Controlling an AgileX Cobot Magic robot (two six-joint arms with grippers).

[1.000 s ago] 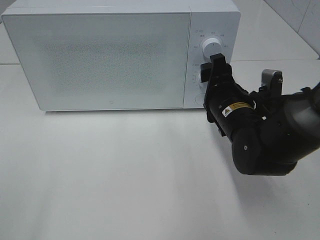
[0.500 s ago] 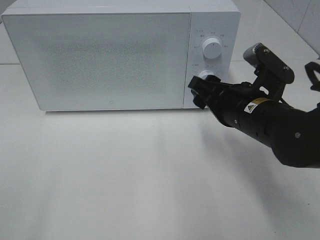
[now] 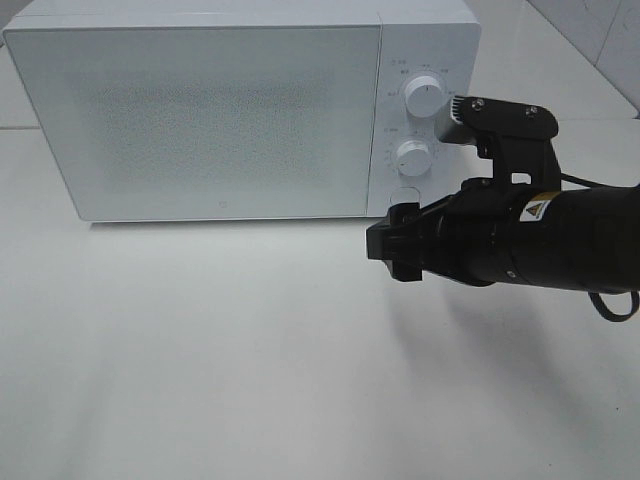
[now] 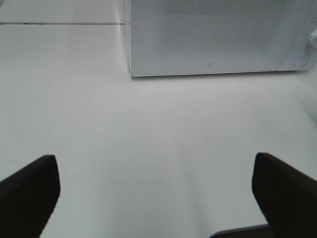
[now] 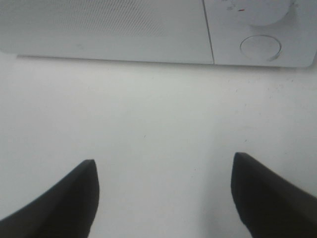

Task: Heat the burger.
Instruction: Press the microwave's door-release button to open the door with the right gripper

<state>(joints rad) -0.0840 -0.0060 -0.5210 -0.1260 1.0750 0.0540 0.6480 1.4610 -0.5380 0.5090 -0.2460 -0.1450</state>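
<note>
White microwave (image 3: 240, 110) is recorded standing on a white counter (image 3: 200, 360), towards the far side. Its door (image 3: 150, 150) is found shut. The door panel is frosted and nothing behind it can be made out. The burger is not seen in any view, so its place cannot be told.

A control strip is noted to the right of the door. An upper knob (image 3: 423, 97), a lower knob (image 3: 413, 156) and a round button (image 3: 403, 196) are set on it in a column.

A black right arm (image 3: 560, 240) is seen reaching in from the right of the high view, lying nearly level. The right claw (image 3: 395, 245) is held before the microwave's lower right corner, just below the button as that view shows it. In the right wrist view a strip of counter is seen between the fingers (image 5: 74, 198) and the microwave's base, so the two are recorded as apart. The jaws are spread wide and nothing is gripped between them.

The left claw (image 4: 153, 163) is shown only in its own wrist view. It is held over the counter, well apart from the microwave and facing the door. Its jaws are fully spread and nothing is held.
</note>
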